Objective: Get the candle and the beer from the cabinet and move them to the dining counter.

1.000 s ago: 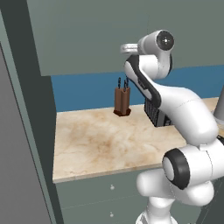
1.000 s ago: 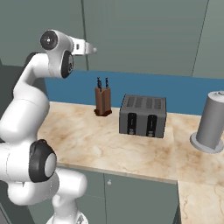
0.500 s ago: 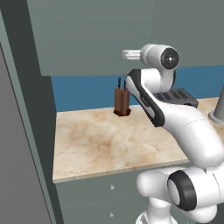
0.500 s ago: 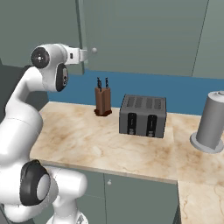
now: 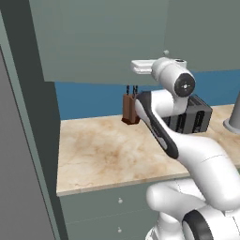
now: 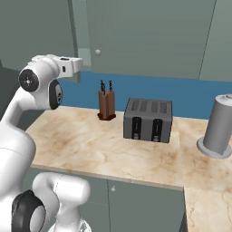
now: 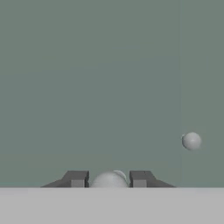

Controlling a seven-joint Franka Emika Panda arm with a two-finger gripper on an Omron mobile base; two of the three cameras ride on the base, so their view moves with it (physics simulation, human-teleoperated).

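The cabinet hangs above the worktop with its flat grey-green left door only partly open, so the candle and the beer are hidden. In the hand view my gripper faces a door at close range. Its two dark fingertips stand apart with a small round knob between them. I cannot tell whether they touch it. A second knob sits to the right on the neighbouring door. From the base views my hand is held up at the cabinet's lower edge, level with a knob.
On the short marble worktop stand a brown knife block, a dark toaster and a grey cylindrical appliance. Low grey-green drawers run below. A tall dark panel closes off the left side.
The arm has swung its upper joints round and the hand has dropped slightly, settling at the cabinet's lower edge. The things on the worktop have not moved.
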